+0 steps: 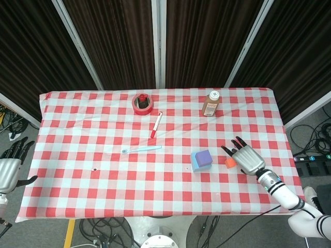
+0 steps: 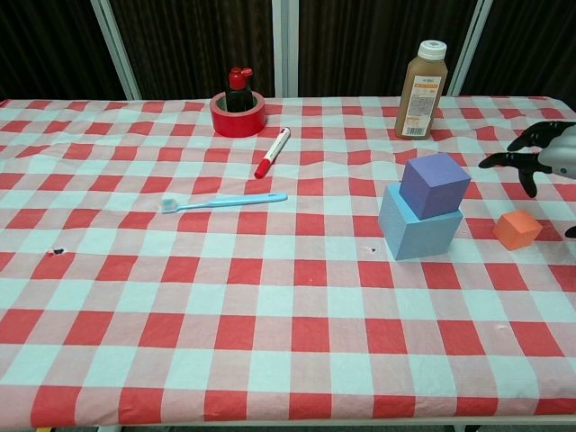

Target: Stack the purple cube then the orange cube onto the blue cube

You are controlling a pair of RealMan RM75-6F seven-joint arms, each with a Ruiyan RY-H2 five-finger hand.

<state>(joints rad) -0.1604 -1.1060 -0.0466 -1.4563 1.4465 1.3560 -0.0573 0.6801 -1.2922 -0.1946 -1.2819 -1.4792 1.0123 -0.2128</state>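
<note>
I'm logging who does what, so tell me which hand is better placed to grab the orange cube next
The right hand. It hovers open just beside the orange cube, fingers spread above it. The left hand sits off the table's left edge, across from the cubes.

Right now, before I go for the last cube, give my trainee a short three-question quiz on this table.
1. True or false: the purple cube already sits on the blue cube.
2. Which thing lies nearest the right hand? A) the toothbrush B) the orange cube C) the red marker
3. Fill in: the juice bottle stands ____ on the cloth, at the far edge.

Key
1. True; the purple cube rests on top, turned a little against the blue one.
2. B; the open hand hovers just beside it, holding nothing.
3. upright
</note>
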